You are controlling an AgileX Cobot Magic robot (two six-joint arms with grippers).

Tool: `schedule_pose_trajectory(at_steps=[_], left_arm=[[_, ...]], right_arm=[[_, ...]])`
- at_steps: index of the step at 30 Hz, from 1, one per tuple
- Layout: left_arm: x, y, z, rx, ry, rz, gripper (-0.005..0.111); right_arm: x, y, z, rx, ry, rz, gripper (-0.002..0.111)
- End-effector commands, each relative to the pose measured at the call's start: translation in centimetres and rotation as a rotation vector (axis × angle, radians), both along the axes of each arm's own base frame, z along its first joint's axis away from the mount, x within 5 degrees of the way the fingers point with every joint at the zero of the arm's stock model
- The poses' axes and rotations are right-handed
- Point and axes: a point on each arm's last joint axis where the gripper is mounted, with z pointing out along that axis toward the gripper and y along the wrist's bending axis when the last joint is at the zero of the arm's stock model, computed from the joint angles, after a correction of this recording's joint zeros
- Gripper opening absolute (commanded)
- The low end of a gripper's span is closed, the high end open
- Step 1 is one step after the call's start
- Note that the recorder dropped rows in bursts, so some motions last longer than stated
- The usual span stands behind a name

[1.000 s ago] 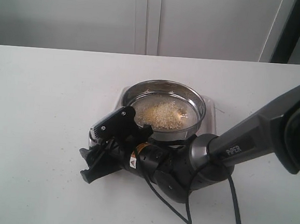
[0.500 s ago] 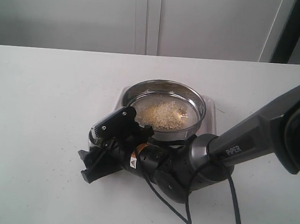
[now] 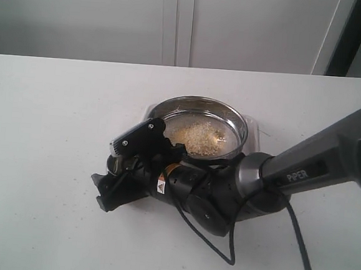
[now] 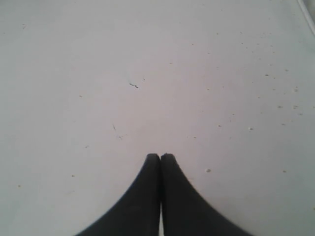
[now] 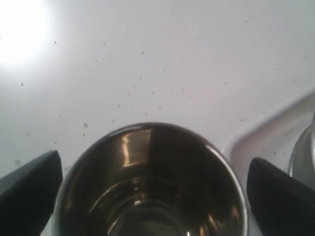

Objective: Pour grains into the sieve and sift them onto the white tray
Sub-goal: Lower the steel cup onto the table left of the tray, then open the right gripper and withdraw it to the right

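The sieve (image 3: 170,104), a wide steel ring with a mesh bottom, sits on the white tray (image 3: 257,125). A heap of yellow and off-white grains (image 3: 199,139) lies in the sieve. My right gripper (image 3: 104,190) is low at the tray's front left corner. In the right wrist view the gripper (image 5: 152,169) is open, with one finger on each side of a small steel cup (image 5: 147,162). The cup's inside looks dark and bare. The tray's rim (image 5: 266,132) and the sieve's wall (image 5: 304,152) lie beside it. My left gripper (image 4: 160,156) is shut over bare tabletop.
The right arm (image 3: 309,167) and its black cable (image 3: 221,254) lie across the table in front of the tray. A few stray grains (image 4: 207,170) dot the white tabletop. White cabinet doors (image 3: 177,22) stand behind the table.
My right gripper has opened wider around the steel cup. The sieve, grains and tray have not moved.
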Motion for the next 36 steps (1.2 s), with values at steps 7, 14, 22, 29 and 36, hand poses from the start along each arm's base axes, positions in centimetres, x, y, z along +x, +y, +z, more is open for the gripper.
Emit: schedule_pose_trajectory(at_steps=[7, 14, 22, 29, 36], left_arm=[[0.0, 0.0, -0.3, -0.007, 0.007, 0.004, 0.0], [0.0, 0.0, -0.3, -0.007, 0.007, 0.004, 0.0], [0.0, 0.0, -0.3, -0.007, 0.007, 0.004, 0.0], [0.0, 0.0, -0.3, -0.007, 0.007, 0.004, 0.0], [0.0, 0.0, -0.3, -0.007, 0.007, 0.004, 0.0]], right_arm=[[-0.1, -0.2, 4.1, 0.048, -0.045, -0.007, 0.094], [-0.5, -0.6, 7.4, 0.118, -0.068, -0.022, 0.093], [-1.1, -1.3, 10.6, 0.127, -0.086, -0.028, 0.081], [-1.9, -2.4, 12.4, 0.067, -0.045, -0.041, 0.035], [-2.9, -3.7, 13.4, -0.019, 0.04, -0.066, 0.005]])
